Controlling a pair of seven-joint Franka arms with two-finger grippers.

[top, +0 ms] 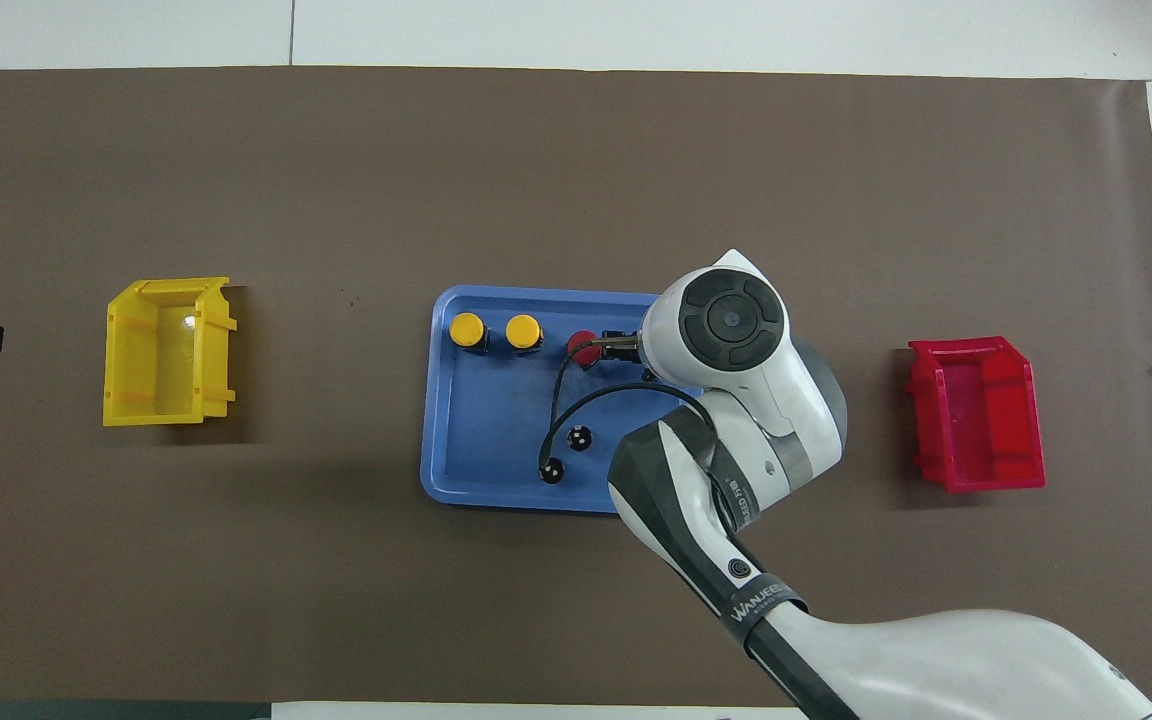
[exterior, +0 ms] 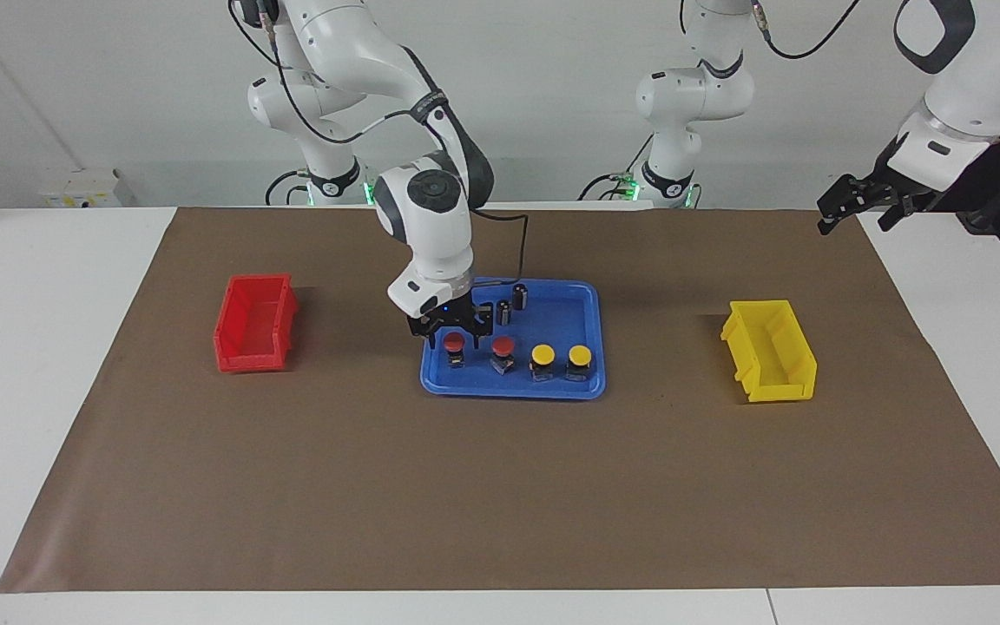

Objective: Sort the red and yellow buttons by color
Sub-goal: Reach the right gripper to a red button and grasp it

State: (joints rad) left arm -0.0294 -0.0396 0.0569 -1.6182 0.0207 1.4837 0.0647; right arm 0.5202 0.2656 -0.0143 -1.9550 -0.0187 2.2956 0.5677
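The right gripper [exterior: 453, 333], fingers spread wide, straddles the end red button [exterior: 453, 345], poised to grasp it for the red bin [exterior: 255, 323].

In the overhead view the right arm's wrist covers most of the right gripper [exterior: 452, 332] and all of the end red button [exterior: 454, 345] under it. The neighbouring red button [top: 584, 347] shows only part of its cap beside that wrist. The left gripper [exterior: 847, 206] is cut by the overhead view's edge. The facing view shows both grippers' fingers spread apart.
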